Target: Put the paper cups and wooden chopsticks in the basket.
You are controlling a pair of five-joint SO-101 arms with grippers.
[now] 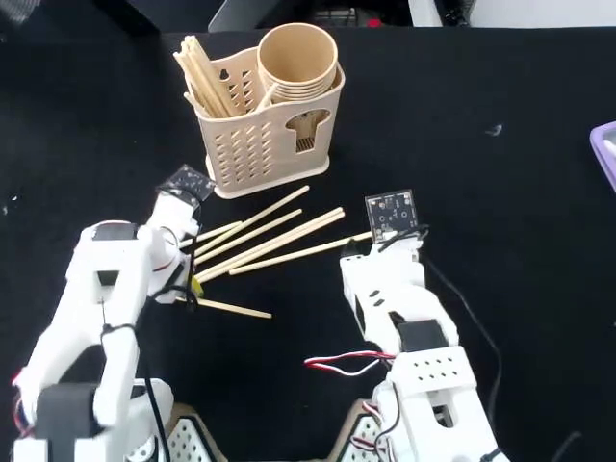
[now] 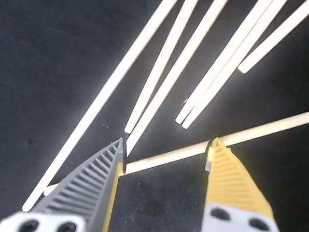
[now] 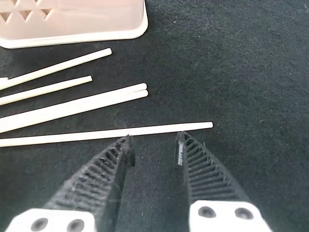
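High view: chopsticks [image 1: 269, 245] at edge of basket [image 1: 252, 144]

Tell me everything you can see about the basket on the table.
The basket looks like cream plastic, with slotted walls and a cut-out in front. It stands upright on the black table, toward the far side. One compartment holds stacked paper cups, the other a bundle of chopsticks.

Loose chopsticks [image 1: 289, 236] fan across the black table [image 1: 500, 250] between my two arms and the basket [image 1: 274, 144], barring the straight approach. There is room to pass over the cloth right of the basket. One stick crosses my left gripper [image 2: 166, 145]'s parted tips, and another lies just ahead of my right gripper [image 3: 153, 140].
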